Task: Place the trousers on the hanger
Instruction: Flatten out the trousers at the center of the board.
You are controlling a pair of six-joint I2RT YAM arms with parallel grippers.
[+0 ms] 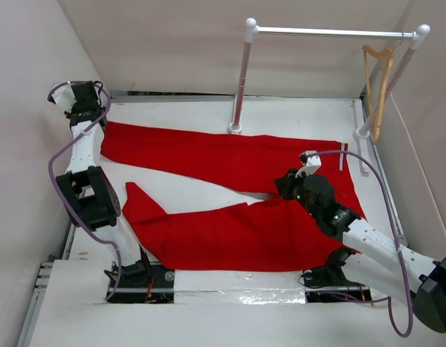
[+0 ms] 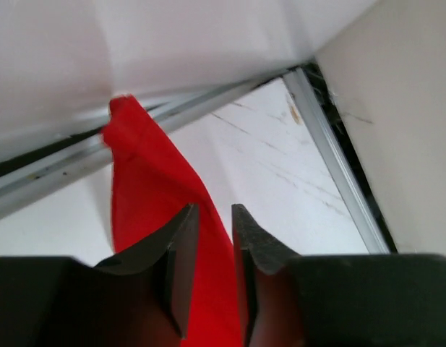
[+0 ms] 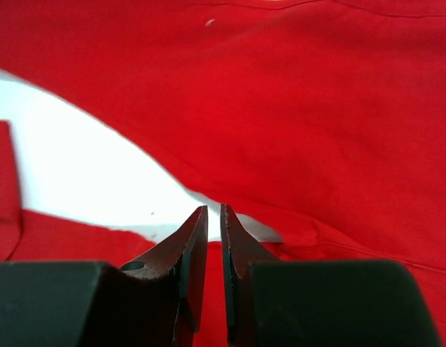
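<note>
Trousers (image 1: 230, 163) run left-right on tabletop (image 1: 295, 116): my right jaws, almost pressed together, over the crotch; left jaws, slightly spread, over far-left cuff; hanger (image 1: 378, 87) far right.

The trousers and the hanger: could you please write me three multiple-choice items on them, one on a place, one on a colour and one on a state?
1. Where is the hanger?
A. Hooked on the right end of the rail
B. Lying on the floor
C. Held by an arm

2. What colour are the trousers?
A. Blue
B. Red
C. Green

3. How do the trousers lie?
A. Folded in a pile
B. Draped over the hanger
C. Spread flat, legs apart

Answers:
1 A, since it hangs from the rail by the right post.
2 B, since the cloth is bright red in every view.
3 C, since both legs lie flat on the table, fanned apart.
</note>
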